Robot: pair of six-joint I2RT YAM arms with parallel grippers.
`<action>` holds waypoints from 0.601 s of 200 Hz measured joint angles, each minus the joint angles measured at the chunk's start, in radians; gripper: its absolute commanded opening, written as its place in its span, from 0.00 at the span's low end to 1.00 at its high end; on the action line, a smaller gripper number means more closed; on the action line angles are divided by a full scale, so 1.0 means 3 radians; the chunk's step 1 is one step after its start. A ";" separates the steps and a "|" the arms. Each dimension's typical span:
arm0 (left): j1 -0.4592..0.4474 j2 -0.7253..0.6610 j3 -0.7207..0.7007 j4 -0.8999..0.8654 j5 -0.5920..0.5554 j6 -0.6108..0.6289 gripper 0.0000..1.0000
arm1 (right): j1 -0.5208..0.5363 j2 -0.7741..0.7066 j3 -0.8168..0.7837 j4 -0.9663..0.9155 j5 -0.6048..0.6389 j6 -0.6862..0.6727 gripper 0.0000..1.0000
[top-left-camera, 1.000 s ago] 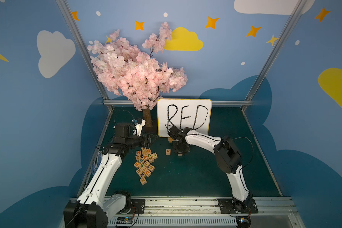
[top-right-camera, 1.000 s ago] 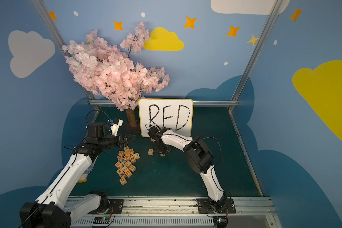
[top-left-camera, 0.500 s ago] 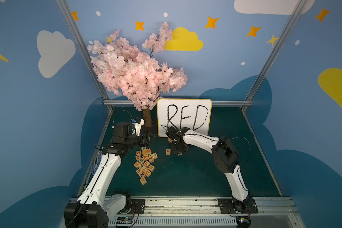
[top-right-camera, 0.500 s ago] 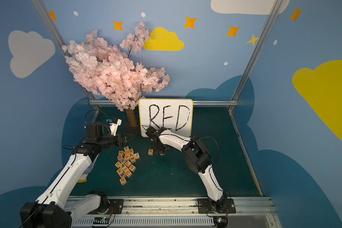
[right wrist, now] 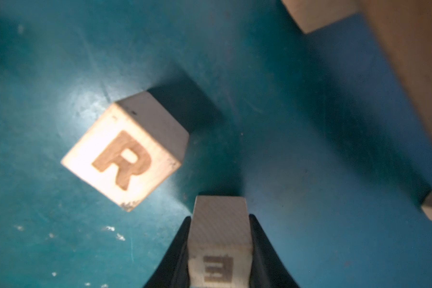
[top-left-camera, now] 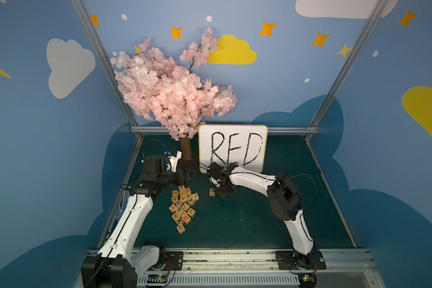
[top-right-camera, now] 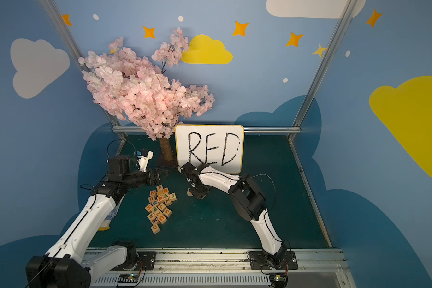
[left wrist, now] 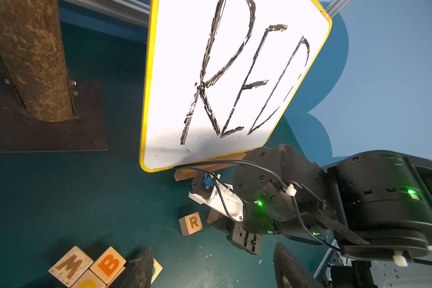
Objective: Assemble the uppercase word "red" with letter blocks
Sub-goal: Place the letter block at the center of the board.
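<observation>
E block (right wrist: 218, 264) clenched in the right end effector (right wrist: 219, 222), R block (right wrist: 125, 152) face-up on the green table (right wrist: 309, 174) just beside it, not touching, left end effector (left wrist: 212, 249) released, empty, near the heap of letter blocks (top-left-camera: 182, 207).

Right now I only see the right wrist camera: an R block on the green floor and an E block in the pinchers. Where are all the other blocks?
Observer: A pile of letter blocks lies to the robot's left of the R block, not touching it.
Operator: Is the other pincher holding one?
Observer: No. The left gripper is open and empty, near the end of the pile farthest from the robot.
Operator: What's behind my R?
Observer: A whiteboard stands there, with RED handwritten on it in black.
</observation>
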 measured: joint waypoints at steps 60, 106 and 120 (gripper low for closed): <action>0.0013 0.0000 -0.0001 0.0001 0.0001 -0.0001 0.75 | -0.0028 -0.0137 -0.0225 0.0061 0.0181 -0.0161 0.39; 0.0028 0.0000 -0.0001 0.0003 0.0014 -0.0011 0.75 | -0.0029 -0.0346 -0.0401 0.0118 0.0248 -0.0249 0.42; 0.0032 0.0000 -0.0001 0.0003 0.0013 -0.0011 0.75 | -0.0029 -0.0389 -0.0402 0.0137 0.0266 -0.0272 0.42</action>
